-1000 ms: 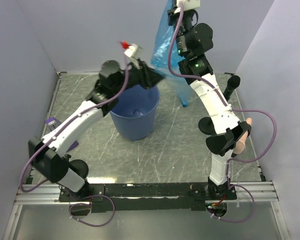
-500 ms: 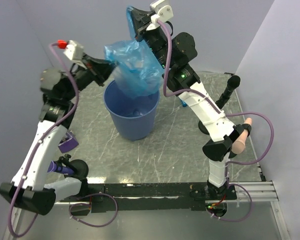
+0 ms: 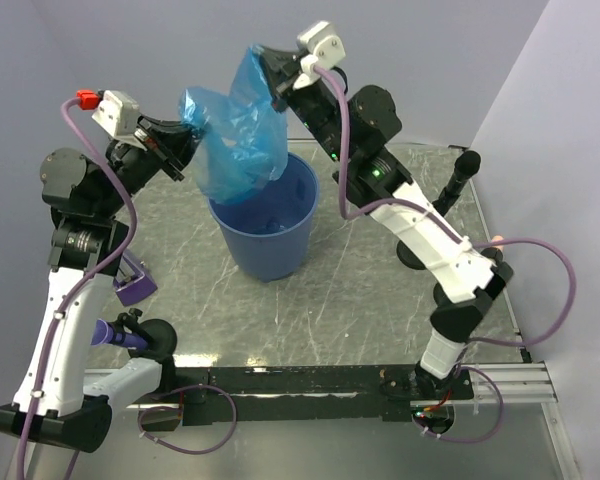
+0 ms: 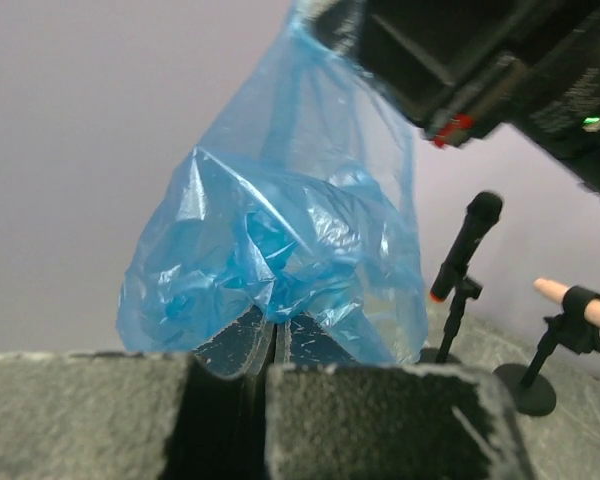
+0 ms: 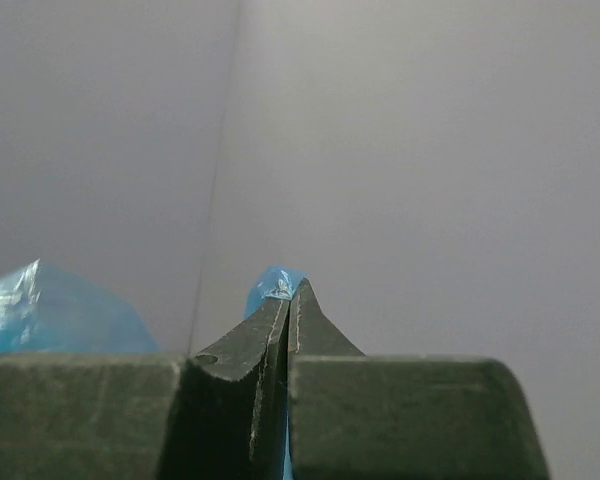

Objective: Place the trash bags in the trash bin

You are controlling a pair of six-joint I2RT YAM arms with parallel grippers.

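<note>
From above, the blue trash bag (image 3: 235, 140) hangs in the upper middle of the frame, stretched between the two arms above the trash bin (image 3: 270, 235), which stands at the centre of the table (image 3: 360, 300). The bag's lower end dips to the bin's left rim; I cannot tell whether it touches. The left gripper (image 3: 183, 143) is clamped on the bag's left edge. The right gripper (image 3: 267, 72) pinches its top corner, with the tips half buried in plastic.

In the left wrist view, the left gripper (image 4: 275, 345) at bottom centre is closed tight on crumpled film of the trash bag (image 4: 280, 230). The bin is out of sight. A microphone stand (image 4: 465, 250) shows at right, and a pink-tipped stand (image 4: 570, 305) is cut off by the edge.

In the right wrist view, the right gripper (image 5: 285, 305) has its jaws together, a scrap of trash bag (image 5: 273, 281) poking past the tips. More blue sits cut off at lower left. The rest is blank wall.
</note>
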